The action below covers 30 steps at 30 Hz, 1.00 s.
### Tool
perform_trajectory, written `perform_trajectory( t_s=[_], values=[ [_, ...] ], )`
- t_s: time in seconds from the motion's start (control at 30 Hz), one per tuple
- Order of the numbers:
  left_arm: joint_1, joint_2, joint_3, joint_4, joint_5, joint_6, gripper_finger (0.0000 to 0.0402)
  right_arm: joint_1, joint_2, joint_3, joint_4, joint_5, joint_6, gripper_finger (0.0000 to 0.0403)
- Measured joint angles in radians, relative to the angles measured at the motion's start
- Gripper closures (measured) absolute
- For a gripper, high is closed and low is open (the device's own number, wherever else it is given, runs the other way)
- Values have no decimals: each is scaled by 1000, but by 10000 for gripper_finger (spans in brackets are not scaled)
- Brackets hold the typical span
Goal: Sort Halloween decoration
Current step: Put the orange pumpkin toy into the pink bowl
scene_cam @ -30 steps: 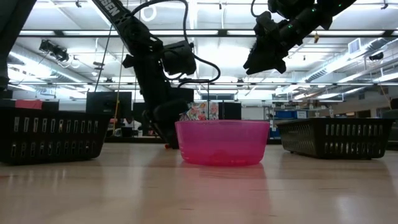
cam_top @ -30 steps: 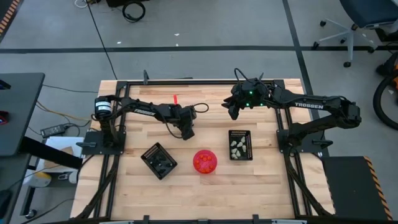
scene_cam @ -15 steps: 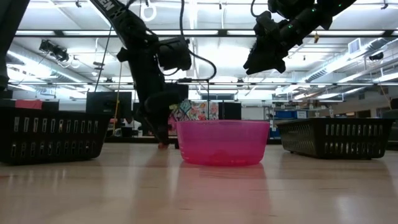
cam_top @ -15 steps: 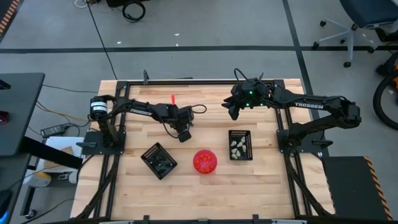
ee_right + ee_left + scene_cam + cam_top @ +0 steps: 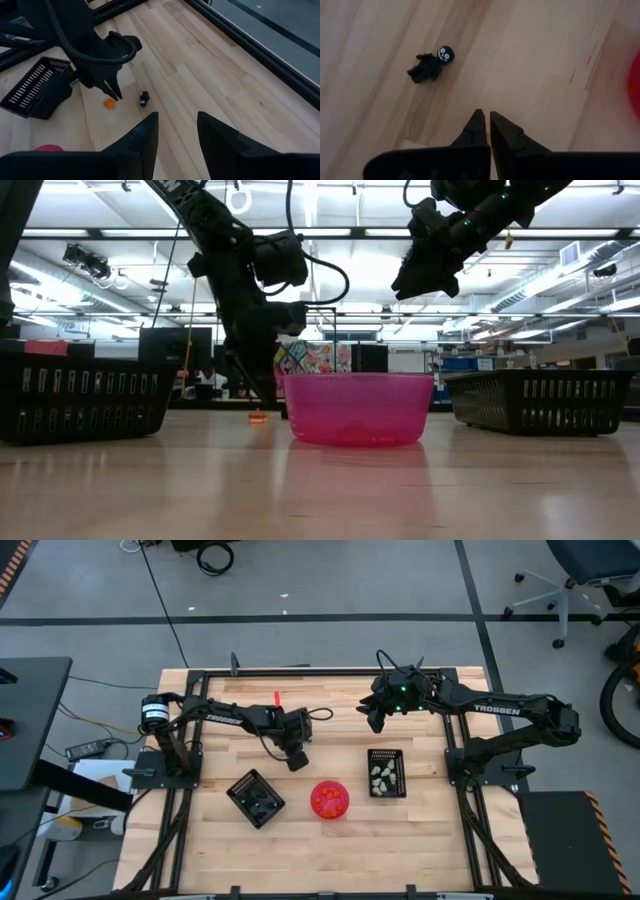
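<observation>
Left wrist view: left claw (image 5: 484, 120) clenched empty above the wooden bench (image 5: 545, 60), beside a tiny black skull-faced figure (image 5: 431, 65). Next, reopen and realign. Right claw (image 5: 177, 131) waits released.

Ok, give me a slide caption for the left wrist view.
Left tool, shut and empty, above bare wood beside a small black skull-faced decoration.

- The bowl (image 5: 329, 799) sits on the counter (image 5: 330, 850) between two trays (image 5: 255, 798) (image 5: 386, 772).
- Behind the bowl, two small pieces (image 5: 109, 103) (image 5: 144, 99) lie near each other.
- The left tool (image 5: 296, 762) stands just beside them.
</observation>
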Motion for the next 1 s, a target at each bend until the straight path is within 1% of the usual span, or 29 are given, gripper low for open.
perform_trajectory(
  t_s=[0.17,0.3,0.33,0.4,0.5,0.63,0.73,0.83,1.0],
  values=[
    [0,0,0,4,5,-11,401,0,0,0,-1,-1,0,263],
    [-5,-8,1,-1,121,2,400,0,0,0,-8,-8,0,263],
    [-13,-10,2,-1,137,16,395,0,0,0,-12,-8,0,263],
    [-38,-10,3,-17,137,57,378,0,0,0,-20,-8,0,263],
    [-79,-10,3,-31,79,106,340,0,0,0,-22,-8,0,263],
    [-134,-10,3,-26,-42,162,281,0,0,0,-22,-8,0,263],
    [-158,-9,3,-41,-74,186,248,0,0,0,-22,-8,0,263],
    [-163,1,3,-74,-76,190,232,0,0,0,-22,-8,0,263],
    [-143,1,3,-99,-124,194,235,0,0,0,-22,-8,-5,263]
  ],
)
